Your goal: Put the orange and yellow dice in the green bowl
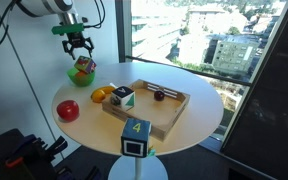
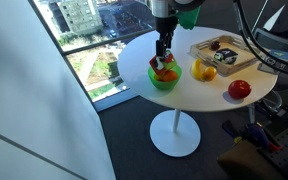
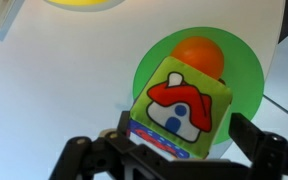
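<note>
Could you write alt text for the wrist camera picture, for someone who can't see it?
A cube with a red house on its yellow-green face sits in a green bowl, with a rounded orange shape behind it. The open black pincer frames the cube from the bottom edge, above a white table.

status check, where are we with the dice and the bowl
End effector open, above the green bowl. Orange and yellow dice sitting in the bowl, beside an orange round thing. Nothing in the way.
</note>
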### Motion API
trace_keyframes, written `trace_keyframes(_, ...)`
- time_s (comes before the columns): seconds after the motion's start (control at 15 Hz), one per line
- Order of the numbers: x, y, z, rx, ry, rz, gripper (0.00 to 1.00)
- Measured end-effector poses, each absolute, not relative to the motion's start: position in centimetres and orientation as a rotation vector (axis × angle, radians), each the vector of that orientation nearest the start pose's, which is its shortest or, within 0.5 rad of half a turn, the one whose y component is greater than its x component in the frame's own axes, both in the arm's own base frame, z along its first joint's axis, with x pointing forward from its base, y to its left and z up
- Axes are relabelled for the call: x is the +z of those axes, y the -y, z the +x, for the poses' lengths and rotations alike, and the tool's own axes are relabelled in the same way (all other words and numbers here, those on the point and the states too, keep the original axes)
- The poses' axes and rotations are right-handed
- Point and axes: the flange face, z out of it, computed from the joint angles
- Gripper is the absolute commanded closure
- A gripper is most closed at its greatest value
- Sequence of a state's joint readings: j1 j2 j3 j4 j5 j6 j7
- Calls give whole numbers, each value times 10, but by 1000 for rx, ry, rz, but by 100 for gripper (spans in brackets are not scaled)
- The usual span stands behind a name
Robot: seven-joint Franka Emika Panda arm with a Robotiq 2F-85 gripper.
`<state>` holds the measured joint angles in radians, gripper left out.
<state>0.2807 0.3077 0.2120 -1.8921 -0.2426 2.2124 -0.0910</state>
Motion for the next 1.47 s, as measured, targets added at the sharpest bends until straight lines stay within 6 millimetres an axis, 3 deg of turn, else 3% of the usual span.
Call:
trace_keyframes(0.4,362,-281,557,-113,1114,-3068,0)
trace_keyframes(0.73,375,-272,557,-118,964,-3075,0)
trace_keyframes(1.47,388,-209,540,-55,590,-3096,0)
